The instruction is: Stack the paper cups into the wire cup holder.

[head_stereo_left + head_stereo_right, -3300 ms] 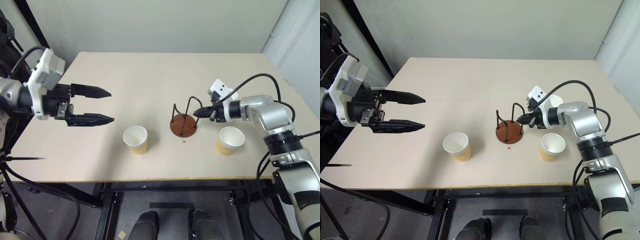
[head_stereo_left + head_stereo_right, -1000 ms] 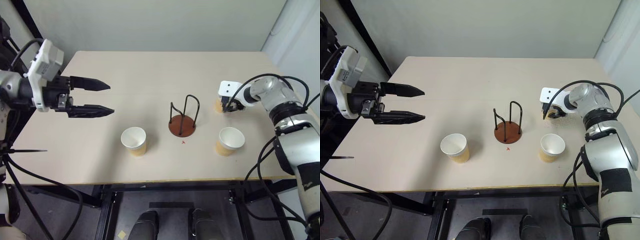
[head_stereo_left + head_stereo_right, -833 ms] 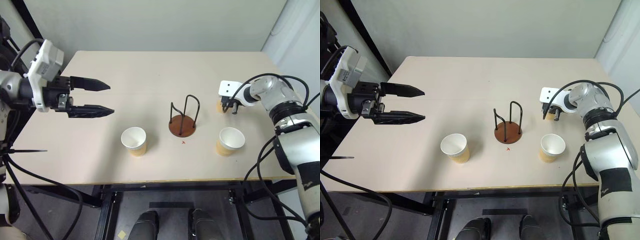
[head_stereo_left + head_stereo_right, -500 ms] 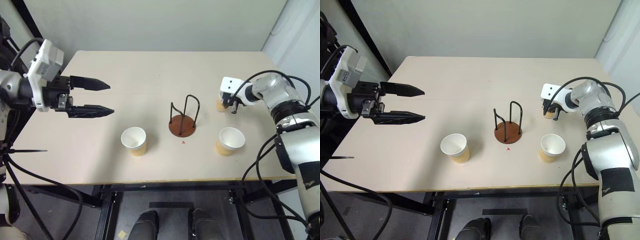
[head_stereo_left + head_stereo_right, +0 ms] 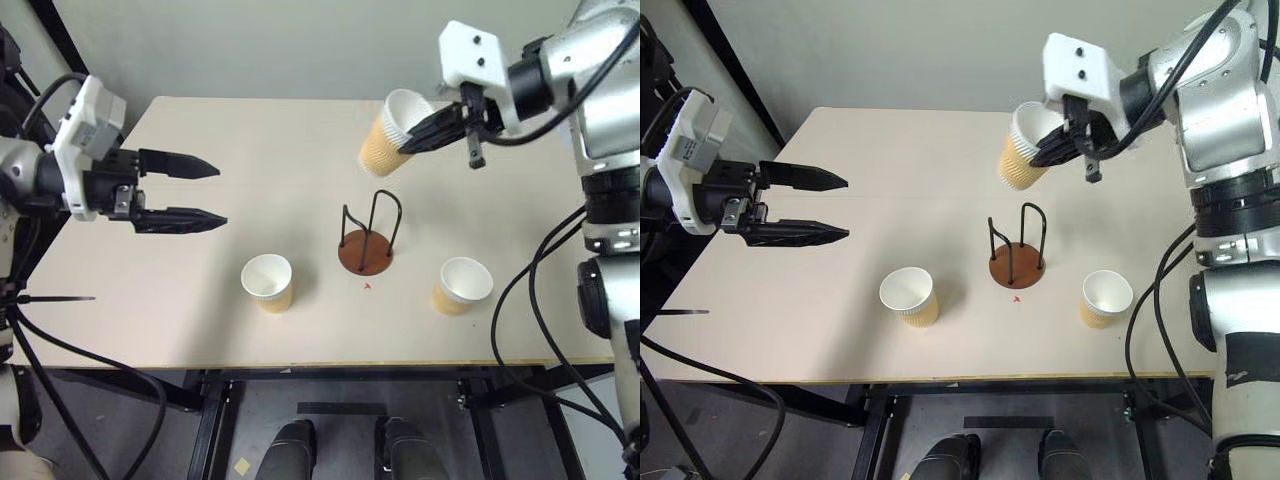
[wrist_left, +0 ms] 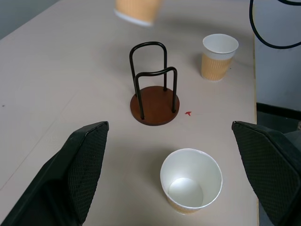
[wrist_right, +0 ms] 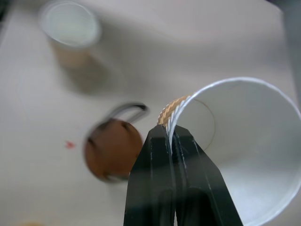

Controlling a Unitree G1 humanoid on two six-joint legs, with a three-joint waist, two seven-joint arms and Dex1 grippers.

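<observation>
Cup [image 5: 391, 137] is hanging tilted, pinched by its rim in the right gripper [image 5: 428, 130], with the wire cup holder [image 5: 366, 238] below; this thin grip is risking a slip. Left gripper [image 5: 195, 193] is waiting wide open

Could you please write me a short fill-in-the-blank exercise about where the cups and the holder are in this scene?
1. The right hand pinches the rim of one paper cup and holds it ____ the table.
2. The number of cups standing on the table is ____.
3. The wire cup holder holds ____ cups.
4. The left hand is ____ and holds nothing.

Missing words: above; two; no; open
</observation>
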